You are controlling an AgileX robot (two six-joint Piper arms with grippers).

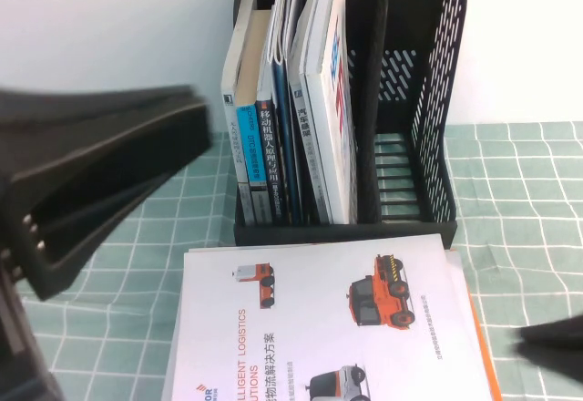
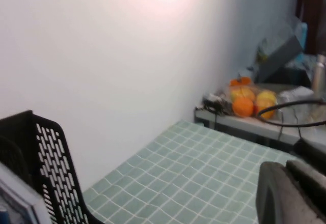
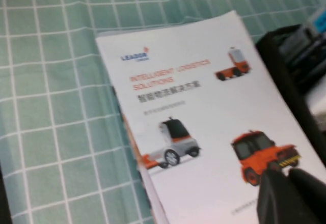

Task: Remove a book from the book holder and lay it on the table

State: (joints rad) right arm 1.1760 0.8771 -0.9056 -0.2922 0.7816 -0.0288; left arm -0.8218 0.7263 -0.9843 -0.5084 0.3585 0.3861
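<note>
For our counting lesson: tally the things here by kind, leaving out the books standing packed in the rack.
book holder, at the back: 1
books, stacked flat in front of it: at least 2
grippers: 2, the left gripper raised at left, the right gripper low at right
Total: at least 5

1. The top book [image 1: 364, 328] is smooth, glossy white paper
2. The book holder [image 1: 428, 100] is matt black perforated plastic
3. The bench [image 1: 519, 200] wears pale green cloth
4. The left tool [image 1: 82, 191] and right tool [image 1: 551, 342] look matt black
</note>
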